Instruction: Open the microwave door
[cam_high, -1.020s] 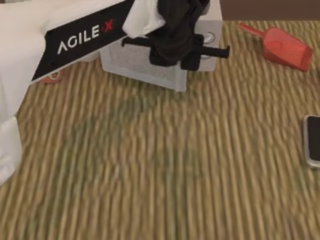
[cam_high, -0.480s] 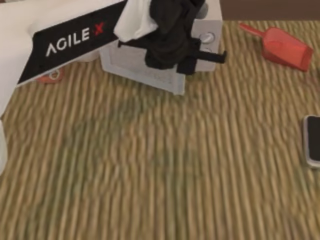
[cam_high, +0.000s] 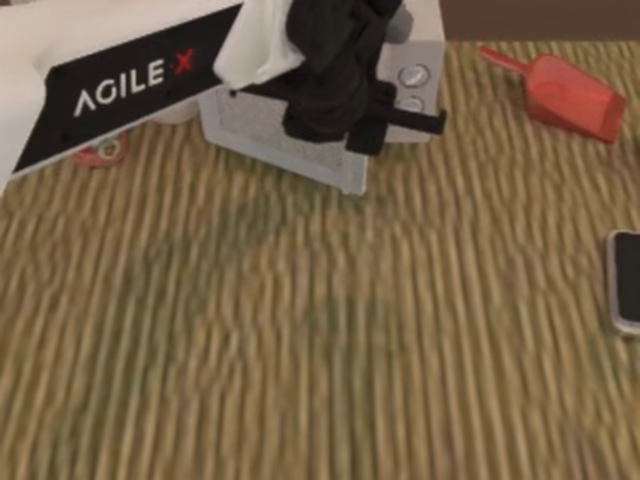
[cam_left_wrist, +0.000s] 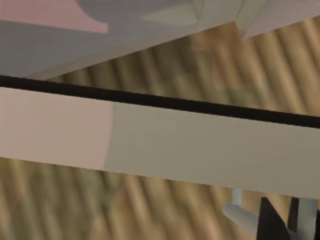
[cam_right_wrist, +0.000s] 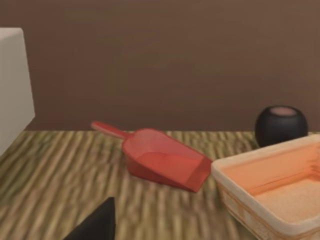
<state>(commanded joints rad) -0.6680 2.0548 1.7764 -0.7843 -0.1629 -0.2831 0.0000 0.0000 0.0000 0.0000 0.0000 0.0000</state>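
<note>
The white microwave (cam_high: 424, 42) stands at the table's far edge, two silver knobs on its panel. The microwave door (cam_high: 268, 140), with a grey mesh window, is swung partly outward, its free edge toward the table's middle. My left gripper (cam_high: 362, 128) hangs over that free edge, shut on the door's grey handle (cam_left_wrist: 239, 214). In the left wrist view the door's edge (cam_left_wrist: 200, 145) fills the picture, with a black finger (cam_left_wrist: 269, 226) beside the handle. My right gripper (cam_right_wrist: 100, 225) is parked off the top view and shows only as a black tip.
A red scoop (cam_high: 565, 92) lies to the right of the microwave. A phone (cam_high: 626, 282) rests at the table's right edge. An orange basket (cam_right_wrist: 235, 175) and a black round object (cam_right_wrist: 281, 125) sit near the right arm. A small red-and-white item (cam_high: 100, 150) lies under the left arm.
My left arm has drawn back to the left, and the gripper moved a little left with the door. The door's free edge followed it.
</note>
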